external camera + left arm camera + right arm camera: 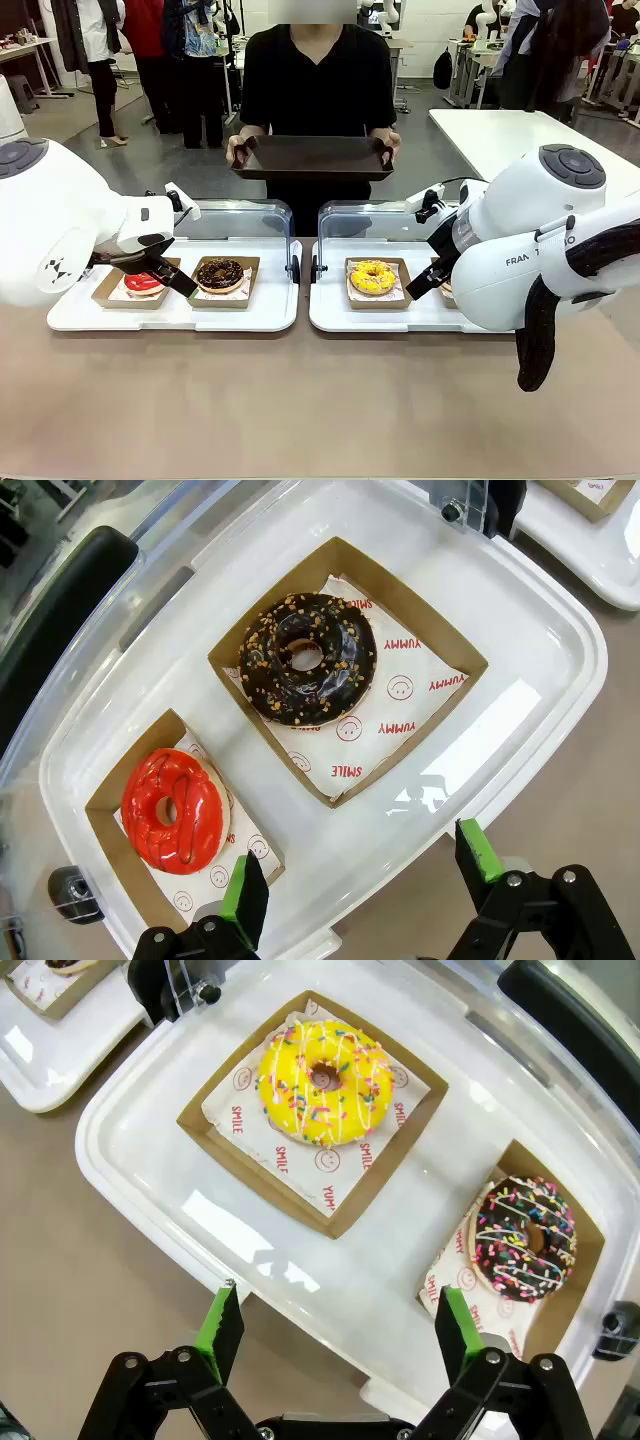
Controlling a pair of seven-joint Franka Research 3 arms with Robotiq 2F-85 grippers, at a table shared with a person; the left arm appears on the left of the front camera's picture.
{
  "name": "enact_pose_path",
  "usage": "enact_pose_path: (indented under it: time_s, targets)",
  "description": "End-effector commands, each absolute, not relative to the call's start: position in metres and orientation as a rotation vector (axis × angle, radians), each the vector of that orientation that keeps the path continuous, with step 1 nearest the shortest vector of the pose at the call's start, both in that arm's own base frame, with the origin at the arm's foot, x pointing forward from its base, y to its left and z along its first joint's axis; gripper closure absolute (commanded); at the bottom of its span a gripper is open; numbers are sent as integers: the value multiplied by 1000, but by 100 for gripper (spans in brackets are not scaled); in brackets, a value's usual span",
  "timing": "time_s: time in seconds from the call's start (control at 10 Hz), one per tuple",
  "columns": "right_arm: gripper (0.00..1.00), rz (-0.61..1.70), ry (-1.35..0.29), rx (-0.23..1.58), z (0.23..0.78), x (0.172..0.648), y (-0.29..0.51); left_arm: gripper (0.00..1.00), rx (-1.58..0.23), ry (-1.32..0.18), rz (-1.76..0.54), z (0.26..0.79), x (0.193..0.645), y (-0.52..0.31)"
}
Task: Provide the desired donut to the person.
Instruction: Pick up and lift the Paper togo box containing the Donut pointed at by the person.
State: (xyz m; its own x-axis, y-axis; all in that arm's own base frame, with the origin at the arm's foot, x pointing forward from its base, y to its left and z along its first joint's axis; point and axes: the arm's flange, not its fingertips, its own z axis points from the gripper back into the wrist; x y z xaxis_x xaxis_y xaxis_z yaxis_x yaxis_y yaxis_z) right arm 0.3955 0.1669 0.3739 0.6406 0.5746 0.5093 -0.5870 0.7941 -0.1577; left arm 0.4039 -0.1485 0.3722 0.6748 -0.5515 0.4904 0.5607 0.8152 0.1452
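Both hands are open and empty. The left hand (360, 865) hangs with the red-glazed donut (172, 805) at its 10 o'clock and the nut-topped chocolate donut (308, 658) at 12. The right hand (338, 1315) has the yellow sprinkled donut (325, 1082) at 12 and the chocolate sprinkled donut (525, 1238) at 2. I cannot tell which one the person (318, 80) wants. Better to pinch a cardboard dish (460, 648) by its wall than to touch the icing. Each donut lies flat, hole up, and being round has no long axis.

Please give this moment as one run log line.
left fingers: open, over left white tray | right fingers: open, over right white tray | person: holding dark tray
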Motion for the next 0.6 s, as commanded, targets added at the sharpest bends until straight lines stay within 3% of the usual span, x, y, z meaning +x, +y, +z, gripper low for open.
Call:
enact_pose_path:
  time_s: [0.0, 0.5]
  targets:
    - [0, 662, -573, 23, 374, 395, 167, 0, -18, -546, -625, 372, 404, -149]
    - [0, 662, -573, 23, 374, 395, 167, 0, -18, -546, -625, 372, 404, -149]
